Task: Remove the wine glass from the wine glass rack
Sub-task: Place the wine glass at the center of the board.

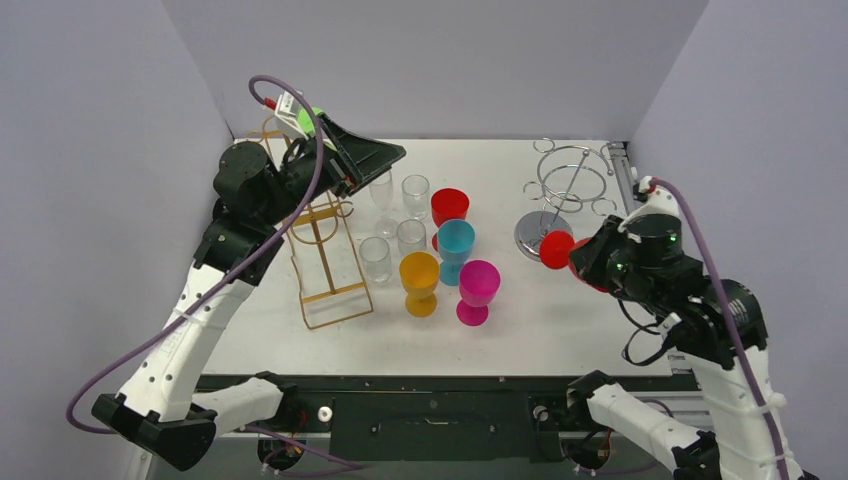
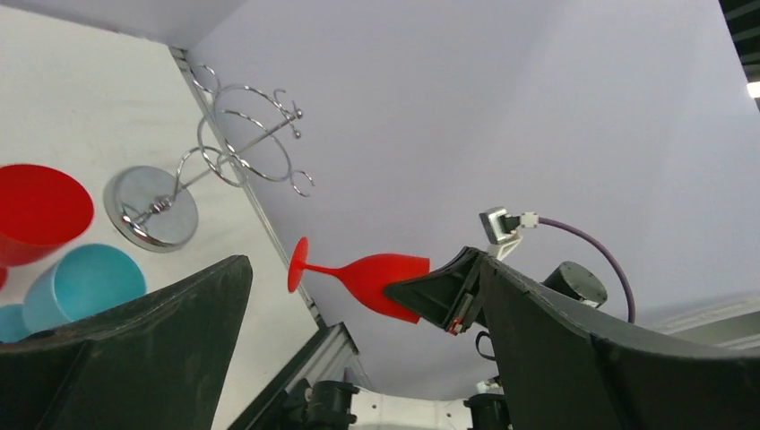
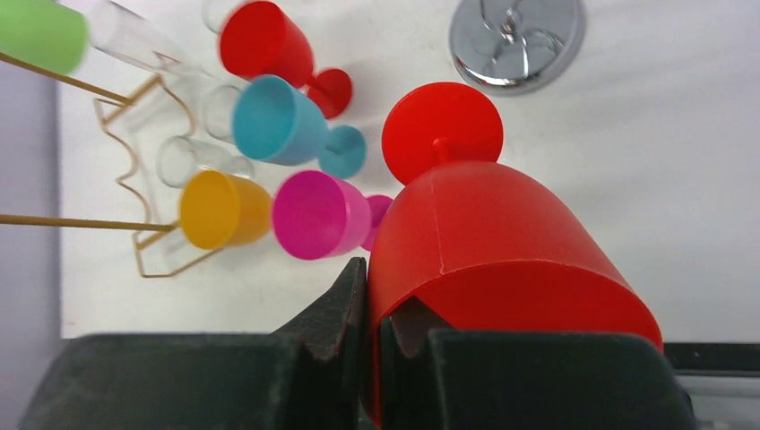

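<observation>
Red glass [image 3: 502,242], near the base of the rack [image 1: 540,234], pinched at its rim by your right gripper [image 3: 367,278]; your left gripper [image 1: 380,160], well apart from the rack, gapes wide.

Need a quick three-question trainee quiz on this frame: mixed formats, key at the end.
1. True or false: the left claw holds a glass.
2. The right claw grips a glass of which colour? A teal, B red, C magenta.
3. Fill in: the number of glasses hanging on the chrome rack is ___.

Key:
1. False. It is open and empty.
2. B. It is the red glass, pinched at the bowl's rim.
3. Zero.
</observation>
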Tool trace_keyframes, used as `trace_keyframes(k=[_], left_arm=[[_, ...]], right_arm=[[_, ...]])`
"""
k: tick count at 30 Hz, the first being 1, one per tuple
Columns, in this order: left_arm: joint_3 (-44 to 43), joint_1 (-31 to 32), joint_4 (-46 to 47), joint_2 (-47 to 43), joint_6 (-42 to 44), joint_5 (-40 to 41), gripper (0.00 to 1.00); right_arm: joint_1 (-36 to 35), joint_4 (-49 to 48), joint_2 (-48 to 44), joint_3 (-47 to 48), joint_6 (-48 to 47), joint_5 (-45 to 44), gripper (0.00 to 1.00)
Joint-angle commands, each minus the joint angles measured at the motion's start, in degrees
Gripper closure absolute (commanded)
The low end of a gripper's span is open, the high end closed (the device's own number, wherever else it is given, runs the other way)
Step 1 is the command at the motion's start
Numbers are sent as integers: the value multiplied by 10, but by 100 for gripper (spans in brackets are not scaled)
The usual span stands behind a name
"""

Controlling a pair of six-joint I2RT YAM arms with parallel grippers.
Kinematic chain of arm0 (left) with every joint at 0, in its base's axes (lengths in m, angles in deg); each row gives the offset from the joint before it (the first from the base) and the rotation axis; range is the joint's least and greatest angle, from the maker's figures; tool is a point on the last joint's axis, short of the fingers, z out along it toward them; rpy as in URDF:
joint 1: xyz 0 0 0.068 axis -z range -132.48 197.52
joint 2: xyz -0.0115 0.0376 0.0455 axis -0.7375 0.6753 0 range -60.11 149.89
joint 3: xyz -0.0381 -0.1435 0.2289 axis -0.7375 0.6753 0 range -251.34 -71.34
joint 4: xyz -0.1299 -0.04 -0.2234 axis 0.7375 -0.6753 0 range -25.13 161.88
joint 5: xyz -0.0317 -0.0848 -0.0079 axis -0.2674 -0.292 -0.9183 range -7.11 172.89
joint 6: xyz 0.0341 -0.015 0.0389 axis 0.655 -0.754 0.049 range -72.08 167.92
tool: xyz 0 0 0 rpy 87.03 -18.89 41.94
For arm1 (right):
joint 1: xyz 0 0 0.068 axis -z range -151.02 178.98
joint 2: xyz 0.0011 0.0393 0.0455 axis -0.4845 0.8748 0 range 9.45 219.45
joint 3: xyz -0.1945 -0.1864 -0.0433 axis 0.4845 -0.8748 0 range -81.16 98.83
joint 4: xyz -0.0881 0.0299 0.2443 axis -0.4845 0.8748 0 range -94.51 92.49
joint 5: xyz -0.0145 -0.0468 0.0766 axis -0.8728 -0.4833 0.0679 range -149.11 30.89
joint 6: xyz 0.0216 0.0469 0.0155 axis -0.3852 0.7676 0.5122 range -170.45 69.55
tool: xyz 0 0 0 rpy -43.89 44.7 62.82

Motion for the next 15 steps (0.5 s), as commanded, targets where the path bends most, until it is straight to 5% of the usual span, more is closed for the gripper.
trace_keyframes(k=[1,15], left_arm=[[-65,-4,-89,-11,120,39,4],[-229,-16,-307,43,297,266,4]], right_arm=[[7,-16,31,-65,-14,-14,100],[6,-129,204,-128,-46,17,100]])
